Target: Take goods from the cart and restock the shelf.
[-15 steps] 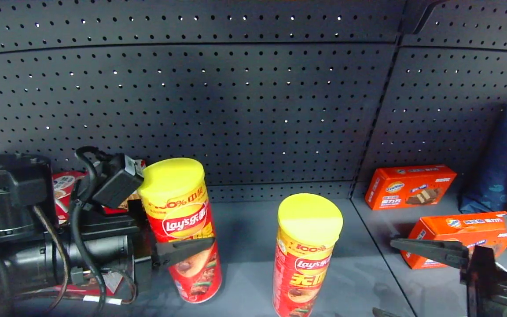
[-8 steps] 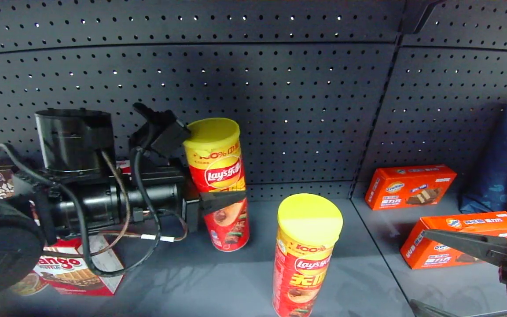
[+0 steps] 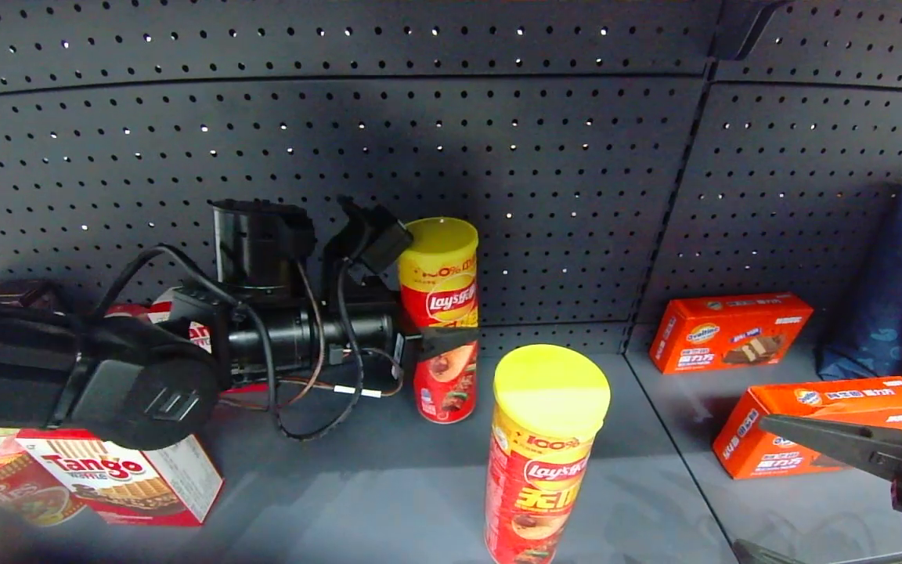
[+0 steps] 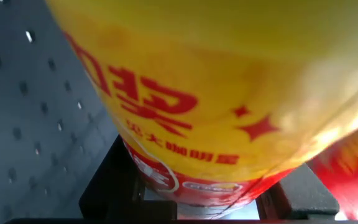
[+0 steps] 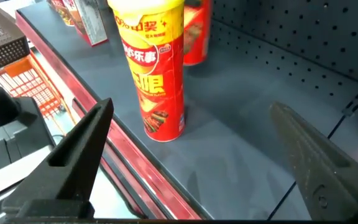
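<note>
Upright chip can (image 3: 439,290) in left gripper (image 3: 451,343), near pegboard (image 3: 545,180), behind 2nd can (image 3: 549,446)

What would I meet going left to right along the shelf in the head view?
wafer box → held chip can, gripped by the left hand → standing chip can → rear orange box → front orange box

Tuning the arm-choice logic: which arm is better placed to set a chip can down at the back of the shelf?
Left. The left gripper holds a chip can upright, jaws shut on it, near the pegboard. The right gripper hangs open and empty by the nearer orange box.
</note>
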You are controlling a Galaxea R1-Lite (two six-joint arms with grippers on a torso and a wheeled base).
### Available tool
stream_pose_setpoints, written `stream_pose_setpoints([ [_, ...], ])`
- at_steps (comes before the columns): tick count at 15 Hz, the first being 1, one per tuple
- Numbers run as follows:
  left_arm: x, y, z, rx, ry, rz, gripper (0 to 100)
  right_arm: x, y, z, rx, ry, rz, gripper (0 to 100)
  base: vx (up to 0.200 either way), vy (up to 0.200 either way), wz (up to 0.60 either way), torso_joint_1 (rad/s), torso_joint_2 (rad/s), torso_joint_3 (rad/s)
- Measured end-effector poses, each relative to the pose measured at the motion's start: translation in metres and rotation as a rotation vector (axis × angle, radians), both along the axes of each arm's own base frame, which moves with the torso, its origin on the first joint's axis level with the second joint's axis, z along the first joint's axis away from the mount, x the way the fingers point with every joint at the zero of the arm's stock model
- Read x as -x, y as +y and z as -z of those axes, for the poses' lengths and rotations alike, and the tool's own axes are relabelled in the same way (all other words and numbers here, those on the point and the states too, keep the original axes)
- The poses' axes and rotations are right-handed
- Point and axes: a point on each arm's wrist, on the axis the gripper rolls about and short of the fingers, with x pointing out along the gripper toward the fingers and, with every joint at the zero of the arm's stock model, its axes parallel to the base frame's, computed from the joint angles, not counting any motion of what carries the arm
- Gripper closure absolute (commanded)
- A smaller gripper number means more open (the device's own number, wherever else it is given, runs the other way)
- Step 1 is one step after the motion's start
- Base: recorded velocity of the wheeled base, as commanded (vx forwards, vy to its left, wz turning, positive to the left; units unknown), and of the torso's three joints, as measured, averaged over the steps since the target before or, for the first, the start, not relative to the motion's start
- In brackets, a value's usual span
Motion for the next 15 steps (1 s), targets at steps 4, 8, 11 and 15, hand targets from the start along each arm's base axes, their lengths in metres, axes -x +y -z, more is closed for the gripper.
stream_pose_setpoints([
  [4, -0.018, -0.011, 0.013, -0.008, -0.010, 0.010, 100, 0.001, -0.001, 0.003, 0.002, 0.006, 0.002, 0, 0.000, 0.000, 0.00, 0.000, 0.00, 0.000],
  [8, -0.026, -0.016, 0.023, -0.009, -0.006, 0.014, 100, 0.002, -0.002, 0.005, 0.007, 0.011, 0.000, 0, 0.000, 0.000, 0.00, 0.000, 0.00, 0.000],
  [11, -0.034, -0.020, 0.024, -0.005, -0.015, 0.013, 100, 0.002, -0.002, 0.005, 0.007, 0.012, -0.001, 0, 0.000, 0.000, 0.00, 0.000, 0.00, 0.000],
  [15, -0.040, -0.027, 0.029, -0.006, -0.014, 0.023, 100, 0.002, -0.002, 0.006, 0.009, 0.013, -0.001, 0, 0.000, 0.000, 0.00, 0.000, 0.00, 0.000],
])
